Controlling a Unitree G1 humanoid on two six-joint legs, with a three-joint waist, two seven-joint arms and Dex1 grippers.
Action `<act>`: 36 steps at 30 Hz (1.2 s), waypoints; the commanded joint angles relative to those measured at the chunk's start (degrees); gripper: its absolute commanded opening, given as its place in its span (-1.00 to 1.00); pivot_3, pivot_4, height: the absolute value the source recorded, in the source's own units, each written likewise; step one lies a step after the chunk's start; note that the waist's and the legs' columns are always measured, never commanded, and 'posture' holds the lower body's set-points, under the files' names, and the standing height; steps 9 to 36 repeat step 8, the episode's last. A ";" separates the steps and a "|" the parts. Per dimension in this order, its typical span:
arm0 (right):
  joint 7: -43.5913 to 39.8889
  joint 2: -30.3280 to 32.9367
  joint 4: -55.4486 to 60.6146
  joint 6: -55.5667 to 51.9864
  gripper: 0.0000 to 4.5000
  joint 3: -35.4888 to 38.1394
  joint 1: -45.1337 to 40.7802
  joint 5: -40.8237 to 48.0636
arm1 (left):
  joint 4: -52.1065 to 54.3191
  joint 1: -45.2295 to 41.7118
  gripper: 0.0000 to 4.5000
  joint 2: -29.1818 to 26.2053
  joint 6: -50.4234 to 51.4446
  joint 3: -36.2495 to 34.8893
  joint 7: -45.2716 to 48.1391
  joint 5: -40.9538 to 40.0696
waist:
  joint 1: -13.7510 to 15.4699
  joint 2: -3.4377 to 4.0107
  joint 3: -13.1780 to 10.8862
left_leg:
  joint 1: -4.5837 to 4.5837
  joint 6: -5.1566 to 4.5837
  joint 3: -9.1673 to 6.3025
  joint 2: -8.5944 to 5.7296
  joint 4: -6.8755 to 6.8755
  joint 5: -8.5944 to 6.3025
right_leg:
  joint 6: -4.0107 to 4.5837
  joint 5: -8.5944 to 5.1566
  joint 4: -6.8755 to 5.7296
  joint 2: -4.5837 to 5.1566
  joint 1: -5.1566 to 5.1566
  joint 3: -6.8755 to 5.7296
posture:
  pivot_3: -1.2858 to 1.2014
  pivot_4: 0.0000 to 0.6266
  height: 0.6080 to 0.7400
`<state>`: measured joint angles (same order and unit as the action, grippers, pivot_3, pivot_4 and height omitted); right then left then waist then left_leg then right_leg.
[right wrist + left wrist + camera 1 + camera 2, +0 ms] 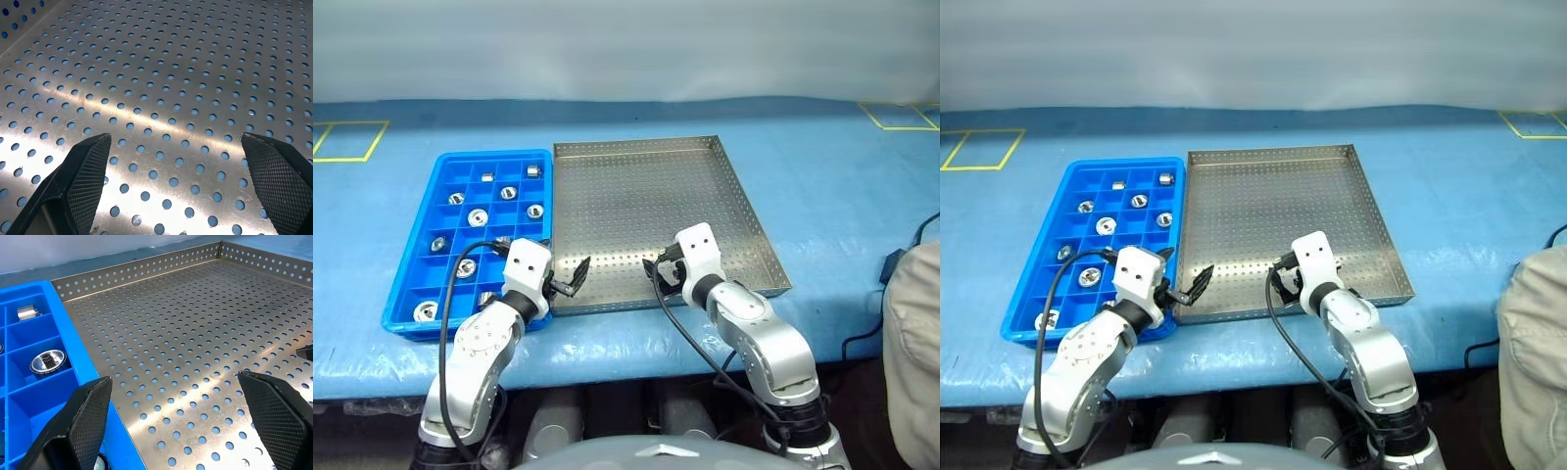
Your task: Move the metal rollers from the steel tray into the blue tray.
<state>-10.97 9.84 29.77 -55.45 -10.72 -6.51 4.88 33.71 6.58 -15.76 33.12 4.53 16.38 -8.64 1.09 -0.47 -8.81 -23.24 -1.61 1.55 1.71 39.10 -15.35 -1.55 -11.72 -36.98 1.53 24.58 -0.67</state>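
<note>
Steel tray (705,186) floor is bare perforated metal, no parts on it that I can see. Blue tray (416,250) sits flush against its left edge on the blue-covered table (822,176). The metal rollers (478,216) are all in the blue tray's compartments, one per cell; I count roughly nine or ten, though my left arm hides the near cells, so not sure. My left claw (570,279) hangs over the seam between the two trays at the near edge, fingers (83,426) spread wide, nothing in them. My right claw (658,274) hovers over the steel tray's near end, tilted down, fingers (85,181) apart and empty.
</note>
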 commanded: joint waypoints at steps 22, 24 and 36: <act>-0.27 0.22 0.31 0.71 0.98 -0.27 -1.49 0.22 | 2.62 -0.27 1.00 0.12 -0.73 -0.69 -0.55 -0.83 | 0.12 0.00 0.00 | 0.00 0.00 0.00 0.00 0.00 0.00 | 0.00 0.00 0.01 0.00 0.00 0.00 | 0.13 -0.52 1.00; -0.27 0.22 0.31 0.71 0.98 -0.27 -1.49 0.22 | 2.62 -0.27 1.00 0.12 -0.73 -0.69 -0.55 -0.83 | 0.12 0.00 0.00 | 0.00 0.00 0.00 0.00 0.00 0.00 | 0.00 0.00 0.01 0.00 0.00 0.00 | 0.13 -0.52 1.00; -0.27 0.22 0.31 0.71 0.98 -0.27 -1.49 0.22 | 2.62 -0.27 1.00 0.12 -0.73 -0.69 -0.55 -0.83 | 0.12 0.00 0.00 | 0.00 0.00 0.00 0.00 0.00 0.00 | 0.00 0.00 0.01 0.00 0.00 0.00 | 0.13 -0.52 1.00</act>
